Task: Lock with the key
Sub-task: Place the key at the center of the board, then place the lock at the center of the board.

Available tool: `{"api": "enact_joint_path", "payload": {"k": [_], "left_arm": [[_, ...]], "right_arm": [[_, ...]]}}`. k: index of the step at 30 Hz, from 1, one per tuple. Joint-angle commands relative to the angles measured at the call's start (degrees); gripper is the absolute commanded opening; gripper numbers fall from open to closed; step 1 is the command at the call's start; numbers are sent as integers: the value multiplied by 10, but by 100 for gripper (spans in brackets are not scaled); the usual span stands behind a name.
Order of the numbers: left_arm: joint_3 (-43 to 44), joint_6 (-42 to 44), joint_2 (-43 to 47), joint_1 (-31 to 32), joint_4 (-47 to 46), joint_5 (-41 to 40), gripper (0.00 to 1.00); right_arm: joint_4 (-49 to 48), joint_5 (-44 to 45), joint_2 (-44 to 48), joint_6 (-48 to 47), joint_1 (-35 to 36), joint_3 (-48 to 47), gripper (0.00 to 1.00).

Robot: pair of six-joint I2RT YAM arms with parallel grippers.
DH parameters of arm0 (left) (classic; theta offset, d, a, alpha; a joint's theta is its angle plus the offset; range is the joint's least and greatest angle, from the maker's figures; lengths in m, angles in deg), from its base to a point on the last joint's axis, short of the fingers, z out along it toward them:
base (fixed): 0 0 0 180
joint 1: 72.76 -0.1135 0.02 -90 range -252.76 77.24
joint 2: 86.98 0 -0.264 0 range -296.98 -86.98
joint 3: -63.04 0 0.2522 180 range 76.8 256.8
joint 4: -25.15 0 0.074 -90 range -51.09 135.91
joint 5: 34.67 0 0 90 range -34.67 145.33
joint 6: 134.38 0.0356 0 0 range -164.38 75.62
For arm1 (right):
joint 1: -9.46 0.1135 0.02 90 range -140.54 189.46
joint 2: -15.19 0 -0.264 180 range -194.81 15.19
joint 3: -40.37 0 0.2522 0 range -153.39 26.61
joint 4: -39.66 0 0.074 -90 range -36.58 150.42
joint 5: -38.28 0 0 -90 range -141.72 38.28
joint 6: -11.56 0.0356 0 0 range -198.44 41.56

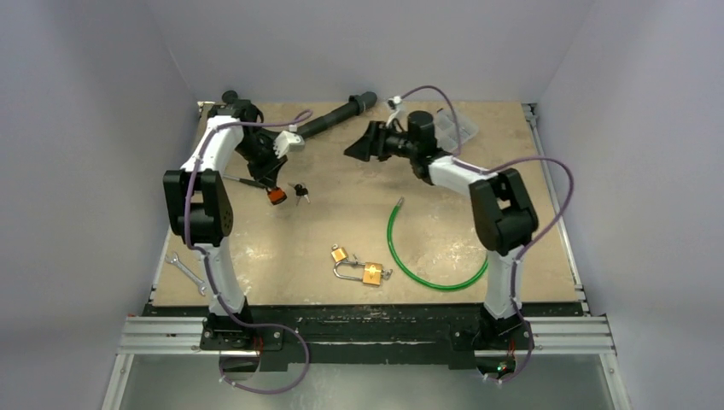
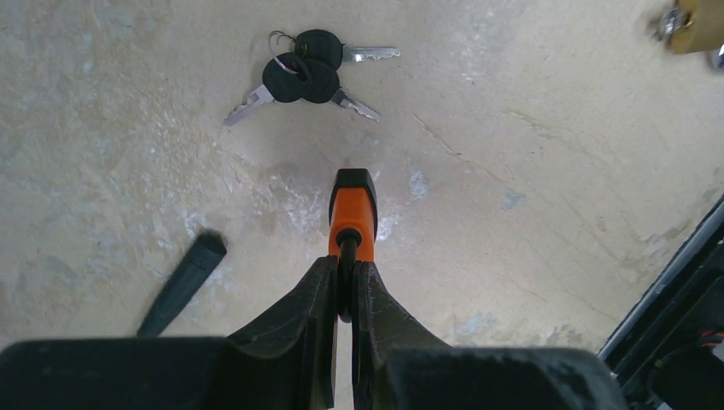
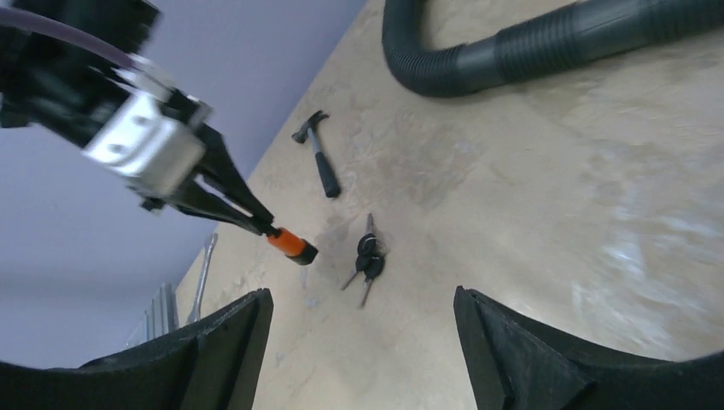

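Note:
A bunch of black-headed keys (image 1: pixel 300 193) lies on the table at the left middle; it also shows in the left wrist view (image 2: pixel 306 75) and the right wrist view (image 3: pixel 369 256). A brass padlock (image 1: pixel 371 273) with its shackle swung out lies near the front centre, with a smaller brass padlock (image 1: pixel 339 254) beside it. My left gripper (image 1: pixel 275 190) (image 2: pixel 346 282) is shut on the black shackle of a small orange padlock (image 2: pixel 353 218), held just short of the keys and apart from them. My right gripper (image 1: pixel 359 145) (image 3: pixel 363 342) is open and empty, raised at the back, facing the keys.
A black ribbed hose (image 1: pixel 337 117) lies at the back. A small hammer (image 3: pixel 320 158) lies behind the left gripper. A green tube loop (image 1: pixel 410 265) curves to the right of the padlocks. A wrench (image 1: pixel 185 272) lies at the left edge. A clear box (image 1: pixel 452 128) stands at the back right.

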Motion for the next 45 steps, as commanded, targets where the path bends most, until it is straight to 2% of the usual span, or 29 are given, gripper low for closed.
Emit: {"api": "enact_joint_path", "payload": {"k": [1,5,11,17,21,32,34,37,40,43,45], "left_arm": [[46,74,-36,25,44,-22,0],[63,115,-67,37,62,-51,0],[133,139,-127,39,88,-56,2],[167,157,-160,39,88,-62,21],[189,158,-176,39,86,-65,38],[192,154,-173,39,68,-60,53],[199,144,-169,37,61,-54,54],[221,113,-158,28,58,-20,71],[224,59,-129,16,37,36,75],[184,-12,-73,-2,-17,104,77],[126,-74,-18,-21,-81,142,82]], "right_arm": [[-11,-26,105,-34,-35,96,87],[11,-33,168,-55,-59,153,88],[40,-31,221,-72,-78,189,90],[68,-29,247,-91,-85,197,94],[75,-29,250,-93,-89,199,96],[87,-36,243,-103,-89,192,98],[105,-38,247,-123,-90,187,98],[164,-30,261,-202,-89,172,99],[227,-14,287,-272,-89,170,99],[287,-12,319,-336,-88,181,99],[339,-9,342,-394,-85,193,99]]}}
